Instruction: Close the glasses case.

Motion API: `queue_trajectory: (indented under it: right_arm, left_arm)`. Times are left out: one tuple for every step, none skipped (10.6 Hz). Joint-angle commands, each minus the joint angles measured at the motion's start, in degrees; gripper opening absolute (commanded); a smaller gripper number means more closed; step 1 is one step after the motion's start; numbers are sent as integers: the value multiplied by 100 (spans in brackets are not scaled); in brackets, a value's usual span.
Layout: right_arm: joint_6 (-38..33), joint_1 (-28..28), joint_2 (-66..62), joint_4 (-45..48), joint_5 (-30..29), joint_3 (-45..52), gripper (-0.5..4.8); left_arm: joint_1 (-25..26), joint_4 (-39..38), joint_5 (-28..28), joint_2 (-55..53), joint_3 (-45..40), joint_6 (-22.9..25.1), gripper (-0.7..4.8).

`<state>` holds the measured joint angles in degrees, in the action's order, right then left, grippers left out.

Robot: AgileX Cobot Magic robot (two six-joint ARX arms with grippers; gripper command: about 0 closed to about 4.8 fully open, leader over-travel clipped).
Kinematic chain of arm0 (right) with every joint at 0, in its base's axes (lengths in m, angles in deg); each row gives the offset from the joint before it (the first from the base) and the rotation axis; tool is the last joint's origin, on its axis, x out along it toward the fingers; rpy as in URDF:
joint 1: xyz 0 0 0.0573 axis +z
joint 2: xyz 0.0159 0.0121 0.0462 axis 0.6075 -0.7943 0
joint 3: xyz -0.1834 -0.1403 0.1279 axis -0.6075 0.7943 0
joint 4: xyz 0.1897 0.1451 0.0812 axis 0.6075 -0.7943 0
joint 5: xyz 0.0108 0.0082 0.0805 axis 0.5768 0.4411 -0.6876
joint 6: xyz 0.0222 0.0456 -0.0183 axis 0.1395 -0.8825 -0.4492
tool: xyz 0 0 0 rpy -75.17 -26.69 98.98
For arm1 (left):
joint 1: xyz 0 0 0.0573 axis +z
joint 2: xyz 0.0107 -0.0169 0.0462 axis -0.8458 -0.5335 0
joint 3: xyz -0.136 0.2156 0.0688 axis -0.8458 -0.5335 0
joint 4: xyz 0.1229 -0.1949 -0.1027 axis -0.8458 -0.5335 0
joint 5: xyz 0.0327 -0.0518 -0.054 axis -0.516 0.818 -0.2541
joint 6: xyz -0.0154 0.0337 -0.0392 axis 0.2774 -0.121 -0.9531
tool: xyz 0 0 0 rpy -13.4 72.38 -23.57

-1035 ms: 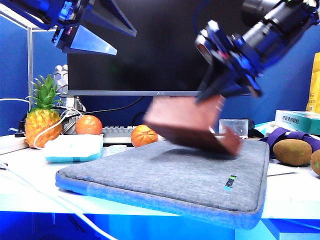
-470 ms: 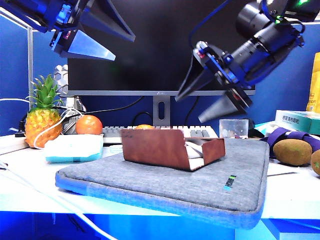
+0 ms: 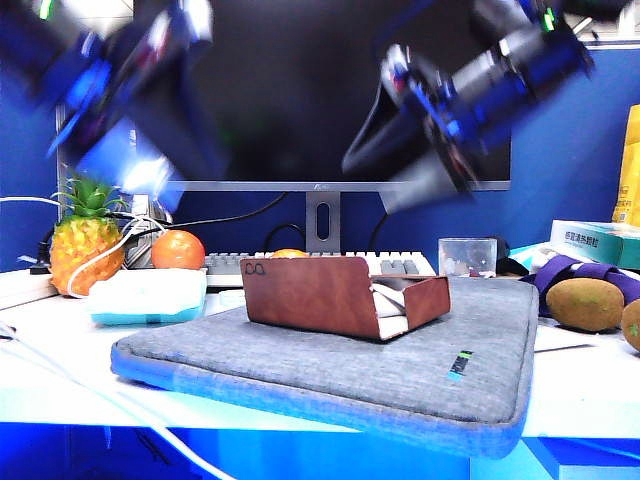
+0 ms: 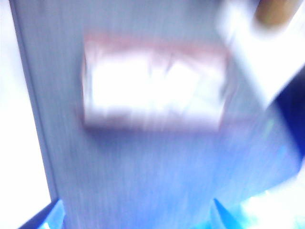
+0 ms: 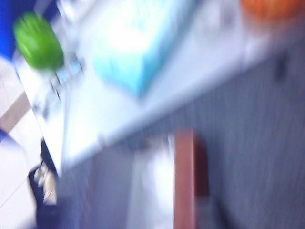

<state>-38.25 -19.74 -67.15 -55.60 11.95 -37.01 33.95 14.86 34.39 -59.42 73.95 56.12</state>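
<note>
The glasses case (image 3: 345, 295) is reddish-brown and lies open on the grey laptop sleeve (image 3: 330, 365). Its flap stands up towards the camera, with the logo at one corner and the pale lining showing at the right end. My left gripper (image 3: 180, 175) is a blur high at the left. In the left wrist view it hangs above the case (image 4: 152, 86), and its two fingertips (image 4: 51, 215) stand far apart with nothing between them. My right gripper (image 3: 368, 188) hovers above the case, fingers spread and empty. The right wrist view shows the case (image 5: 185, 181) and blurred fingertips.
A pineapple (image 3: 85, 235), an orange (image 3: 178, 250) and a pale blue tissue pack (image 3: 148, 295) sit at the left. A keyboard (image 3: 230, 265) and monitor stand behind the sleeve. A clear cup (image 3: 467, 255), a box (image 3: 600, 240) and kiwis (image 3: 585, 303) are at the right.
The right gripper let go of the case, which dropped from the air onto the sleeve and now rests there open. The left arm has swung downward and is blurred.
</note>
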Motion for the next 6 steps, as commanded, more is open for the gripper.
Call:
queue_trajectory:
  right_arm:
    - [17,2,72,177,-98,-710,-1]
    - [-9,2,79,72,-144,-973,-1]
    - [-7,2,79,-92,-192,-1154,-1]
    - [-7,2,81,-164,-328,-1259,-1]
    - [-9,-4,103,-166,-380,-1263,-1]
    - [-4,-4,111,-236,-382,-1263,-1]
  left_arm:
    - [-61,278,9,-468,15,92,403]
    - [-138,621,13,-745,15,94,403]
    - [-212,868,26,-979,15,94,403]
    - [-356,1126,24,-1279,17,94,403]
    - [-439,1329,2,-1512,17,87,403]
    - [-581,1716,2,-1753,17,85,403]
